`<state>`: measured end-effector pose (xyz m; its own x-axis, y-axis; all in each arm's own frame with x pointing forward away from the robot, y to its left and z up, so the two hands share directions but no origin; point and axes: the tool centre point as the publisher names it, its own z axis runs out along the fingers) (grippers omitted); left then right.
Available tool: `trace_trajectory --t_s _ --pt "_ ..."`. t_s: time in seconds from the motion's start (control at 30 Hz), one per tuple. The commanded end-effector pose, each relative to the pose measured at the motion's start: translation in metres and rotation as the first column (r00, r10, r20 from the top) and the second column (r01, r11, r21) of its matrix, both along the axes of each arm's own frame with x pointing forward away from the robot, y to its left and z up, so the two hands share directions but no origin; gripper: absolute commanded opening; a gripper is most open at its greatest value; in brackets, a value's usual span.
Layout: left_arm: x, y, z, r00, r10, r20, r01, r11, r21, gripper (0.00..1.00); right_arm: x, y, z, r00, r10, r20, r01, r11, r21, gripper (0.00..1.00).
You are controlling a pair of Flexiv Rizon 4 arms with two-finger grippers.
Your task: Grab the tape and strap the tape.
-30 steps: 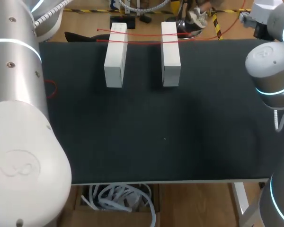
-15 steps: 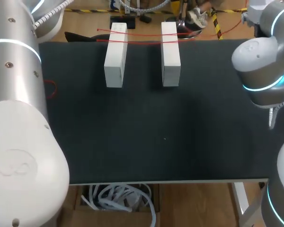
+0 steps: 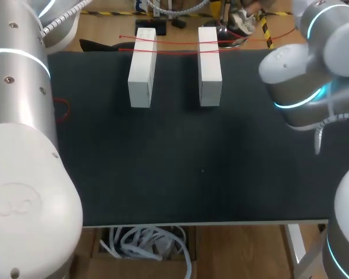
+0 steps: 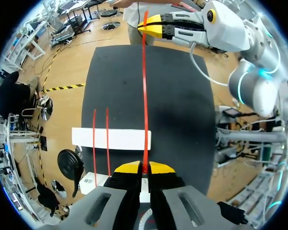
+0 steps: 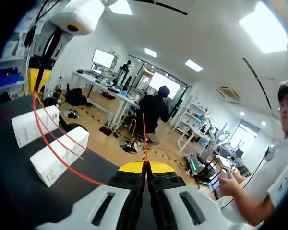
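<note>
Clamped shut on the red tape [image 4: 145, 96] at the left gripper [image 4: 144, 168], yellow tips pressed together with the strand caught between them. Stretched from there straight ahead over the black table [image 4: 182, 96] to the right gripper [image 4: 156, 26], likewise closed on it, well off toward the table's other side. Crossing on the way one end of a white block [image 4: 110, 139] lying crosswise ahead of the left gripper (touching the block or passing just above it: cannot tell). Across the same block, two more strands of the tape side by side, nearer its other end. From the right wrist: own tips tight together, a thin red end rising from between them, and a long red curve sagging from the left gripper down toward the right one, in front of both blocks. There too, the second white block [image 5: 31, 125], parallel to the first and beyond it, close under the left gripper, with red strands running across both. From overhead: both blocks side by side and apart at the far part of the table, two red strands laid across their far ends and running on past the right-hand block toward the far edge. A small red loop [image 3: 61, 108] at the table's left edge, beside the left arm [image 3: 23, 116]. Over the table's right side, the right arm [image 3: 296, 81], neither gripper in sight from up there.
</note>
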<state>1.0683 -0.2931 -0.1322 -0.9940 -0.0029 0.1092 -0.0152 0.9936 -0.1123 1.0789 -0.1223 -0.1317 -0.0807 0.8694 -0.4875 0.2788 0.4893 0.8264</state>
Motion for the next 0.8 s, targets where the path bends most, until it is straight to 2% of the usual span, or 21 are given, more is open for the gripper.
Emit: trace_trajectory --t_s 0.03,0.2,0.57,0.8 --pt "0.001 -0.001 0.001 1.000 0.000 -0.004 0.000 1.000 0.005 0.00 0.003 0.008 0.000 0.987 -0.142 -0.081 0.136 0.988 -0.076 0.00" --pt "0.001 -0.001 0.001 1.000 0.000 -0.004 0.000 1.000 0.005 0.00 0.001 0.013 -0.002 0.989 -0.109 -0.103 0.095 0.987 -0.130 0.00" --pt "0.001 -0.001 0.001 1.000 0.000 -0.004 0.000 1.000 0.005 0.00 -0.002 0.033 -0.006 0.986 -0.017 -0.165 -0.013 0.984 -0.176 0.00" --pt "0.001 -0.001 0.001 1.000 0.000 -0.004 0.000 1.000 0.005 0.00 -0.003 0.037 -0.004 0.984 0.025 -0.174 -0.074 0.956 -0.282 0.00"
